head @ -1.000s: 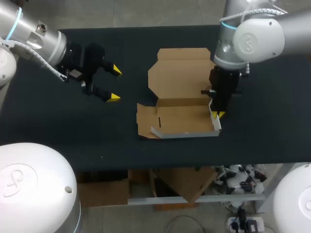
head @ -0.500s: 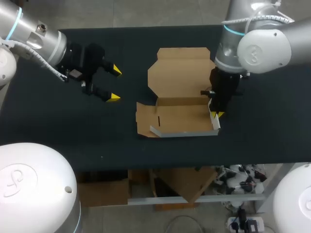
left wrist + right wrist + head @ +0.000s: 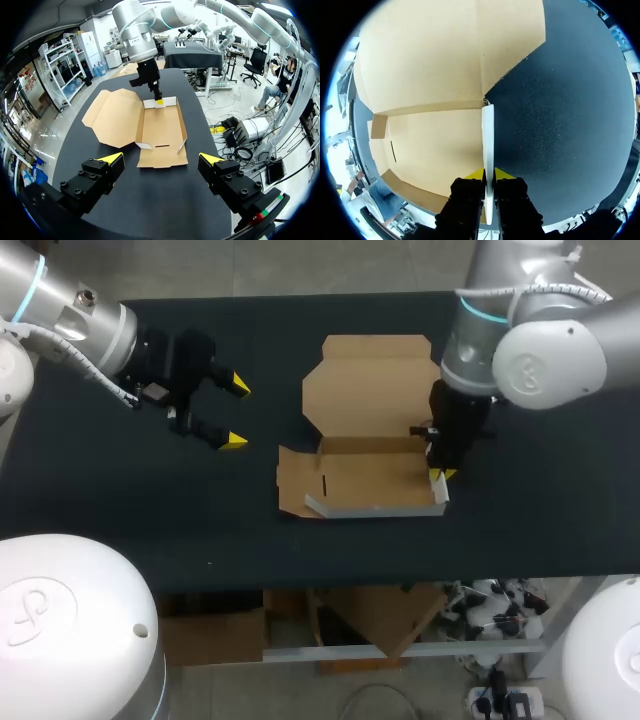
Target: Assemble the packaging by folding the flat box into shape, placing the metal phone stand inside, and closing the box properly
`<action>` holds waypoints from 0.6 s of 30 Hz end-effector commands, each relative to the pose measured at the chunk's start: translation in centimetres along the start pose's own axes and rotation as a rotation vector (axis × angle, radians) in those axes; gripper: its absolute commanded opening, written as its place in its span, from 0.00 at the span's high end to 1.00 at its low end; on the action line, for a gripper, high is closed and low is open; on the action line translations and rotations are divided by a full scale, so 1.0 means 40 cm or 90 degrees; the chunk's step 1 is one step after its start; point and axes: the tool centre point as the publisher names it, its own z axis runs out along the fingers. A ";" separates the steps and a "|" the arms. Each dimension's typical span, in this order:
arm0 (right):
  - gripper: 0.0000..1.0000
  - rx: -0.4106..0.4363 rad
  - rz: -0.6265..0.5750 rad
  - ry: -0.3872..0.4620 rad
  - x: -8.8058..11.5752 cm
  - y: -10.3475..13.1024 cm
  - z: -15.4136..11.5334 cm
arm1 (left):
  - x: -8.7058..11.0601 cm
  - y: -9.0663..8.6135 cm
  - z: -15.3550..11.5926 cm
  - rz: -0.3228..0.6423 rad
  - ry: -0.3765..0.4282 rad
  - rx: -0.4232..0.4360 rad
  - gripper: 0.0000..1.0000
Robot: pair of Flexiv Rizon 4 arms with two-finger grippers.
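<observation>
The brown cardboard box (image 3: 365,430) lies partly folded at the table's middle, its lid spread flat toward the far edge and its tray part nearer me. My right gripper (image 3: 437,473) stands over the tray's right end, shut on the white-edged side flap (image 3: 488,145), which rises upright between its fingers (image 3: 470,192). My left gripper (image 3: 234,412) hangs open well to the left of the box, nothing between its fingers. From the left wrist view, the box (image 3: 150,125) lies ahead of my left gripper (image 3: 160,160), with the right gripper (image 3: 159,100) on its far end. No phone stand is in view.
The dark table (image 3: 120,510) lies bare on both sides of the box. A short front wall (image 3: 375,508) of the tray stands up along its near side, and a small flap (image 3: 295,485) sticks out at the tray's left end.
The right gripper, still holding the side flap, has drawn slightly left and away from the front edge, and the box has shifted a little with it. The left arm has kept still.
</observation>
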 end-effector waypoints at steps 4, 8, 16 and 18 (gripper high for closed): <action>0.87 -0.025 0.010 0.004 -0.004 -0.009 0.022 | 0.000 -0.001 -0.002 -0.001 0.001 -0.003 0.00; 0.89 -0.029 0.014 0.002 -0.001 -0.007 0.025 | 0.000 -0.001 -0.002 -0.001 0.001 -0.003 0.00; 0.89 -0.031 0.024 -0.008 0.002 0.001 0.032 | 0.000 -0.001 -0.002 -0.001 0.001 -0.003 0.00; 0.87 -0.030 0.026 -0.009 0.001 0.002 0.035 | 0.000 -0.001 -0.002 -0.001 0.001 -0.003 0.00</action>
